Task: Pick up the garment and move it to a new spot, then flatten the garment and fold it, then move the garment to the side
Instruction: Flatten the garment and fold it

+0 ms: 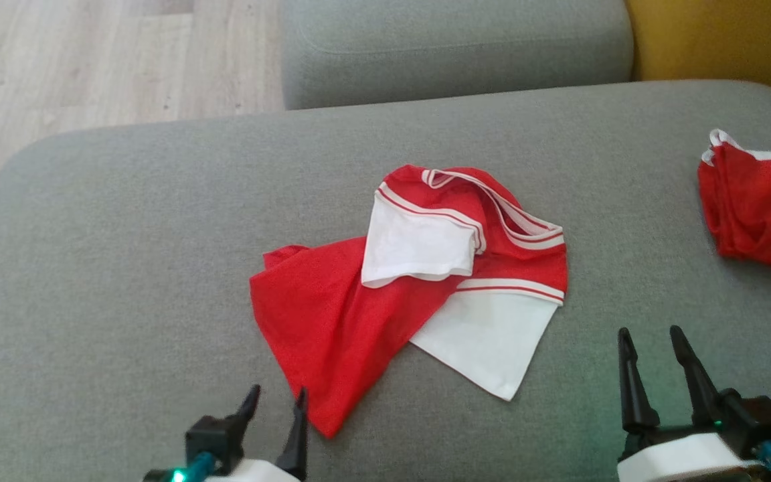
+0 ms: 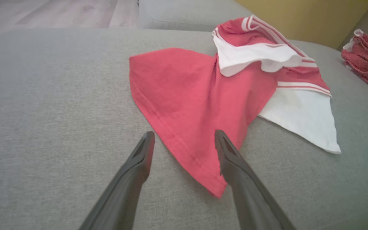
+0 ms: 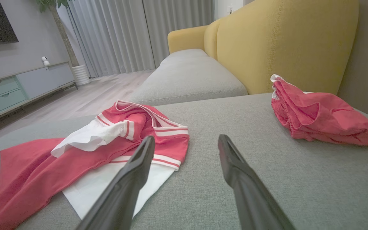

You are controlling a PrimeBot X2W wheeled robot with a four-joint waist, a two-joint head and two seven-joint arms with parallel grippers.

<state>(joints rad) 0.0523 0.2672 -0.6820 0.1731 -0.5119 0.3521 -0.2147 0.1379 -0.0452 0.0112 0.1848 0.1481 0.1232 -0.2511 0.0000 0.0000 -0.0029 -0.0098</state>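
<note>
- A thin red jersey with white sleeves and red-and-white striped trim [image 1: 322,314] lay crumpled near the middle of a wide grey woven-fabric sofa cushion [image 1: 111,268].
- Its red body spread toward the cushion's near left. One white sleeve lay flat toward the near right, and the other was folded over on top.
- The left gripper [image 1: 278,391] hung over the cushion's near edge, left of centre, with its jaws parted and nothing between them but air.
- In the left wrist view the jersey's lowest red hem corner reached in between that gripper's two dark fingers [image 2: 232,159]. Whether a finger touched the cloth could not be told.
- The right gripper [image 1: 650,331] stood over the cushion's near edge toward the right. Its jaws were also spread and it held nothing, and it was clear of the flat white sleeve.
- A second bunched red cloth with a white edge [image 1: 757,207] sat at the cushion's far right side, well apart from the jersey.
- Past the cushion's far edge lay a smaller grey seat pad [image 1: 452,47].
- A mustard-yellow padded backrest [image 1: 720,40] rose at the cushion's far right corner.
- Pale wooden floorboards [image 1: 91,60] showed past the cushion's far left corner.
</note>
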